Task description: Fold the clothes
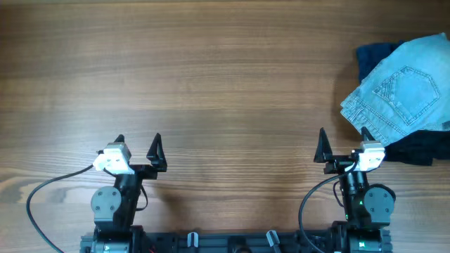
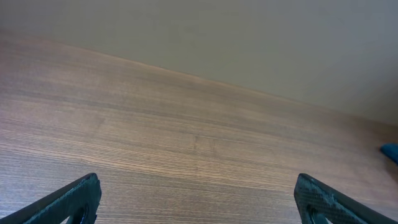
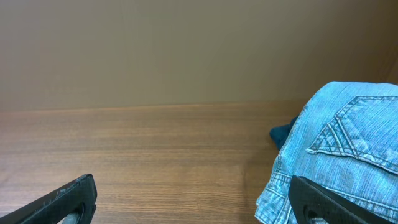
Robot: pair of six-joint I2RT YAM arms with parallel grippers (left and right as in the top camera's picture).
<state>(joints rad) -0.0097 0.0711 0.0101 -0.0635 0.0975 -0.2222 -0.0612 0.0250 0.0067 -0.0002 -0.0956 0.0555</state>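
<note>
The clothes lie in a heap at the table's right edge: pale blue denim shorts point(image 1: 402, 88) with a stitched back pocket on top, and dark navy cloth point(image 1: 371, 56) showing behind and below them. In the right wrist view the shorts point(image 3: 348, 149) fill the right side. My right gripper point(image 1: 344, 144) stands open just in front of the heap, its right finger close to the denim's near edge, nothing between the fingers. My left gripper point(image 1: 138, 146) is open over bare wood at the front left, far from the clothes.
The wooden table point(image 1: 225, 84) stretches between the arms and the far edge. A plain wall rises behind the table's far edge in both wrist views. Black cables point(image 1: 42, 197) loop beside each arm base at the front.
</note>
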